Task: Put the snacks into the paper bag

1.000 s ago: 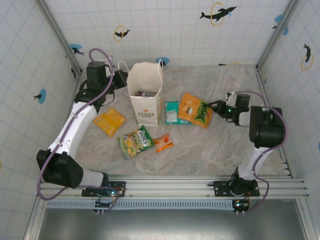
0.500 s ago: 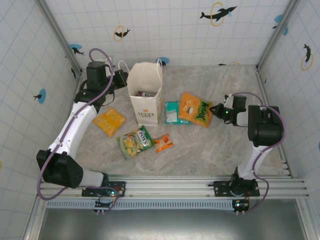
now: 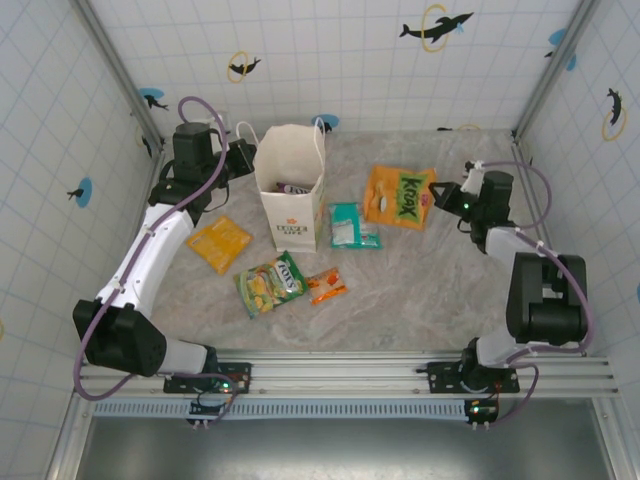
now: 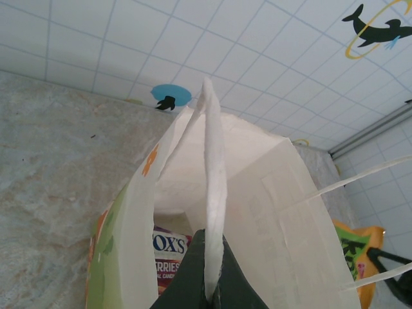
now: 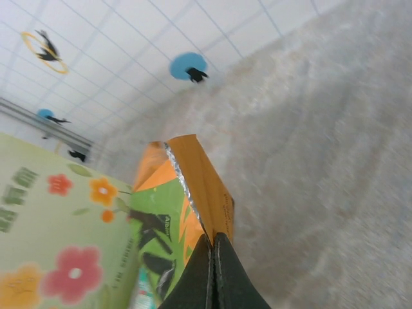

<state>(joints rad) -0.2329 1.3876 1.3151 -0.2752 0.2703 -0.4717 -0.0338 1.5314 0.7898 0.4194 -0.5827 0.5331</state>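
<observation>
1. The right gripper [image 3: 437,196] is clamped shut on the sealed edge of an orange packet [image 3: 398,196]. The wrist cam shows the foil seam pinched right between the fingers, and the packet's off the table.
2. The packet sticks out from the fingertips toward the paper bag [image 3: 292,200], so its long axis looks roughly in line with the way it has to travel. That's my read; the angle makes it hard to tell.
3. The bag stands upright with its mouth up, well off to that gripper's left. A teal packet [image 3: 350,225] lies flat between them, lower down.
4. The left gripper [image 3: 243,155] is on the bag's far side, closed on its handle and holding the mouth open.
5. So it's the right arm's job: carry the packet left over the rim, then drop it.
</observation>
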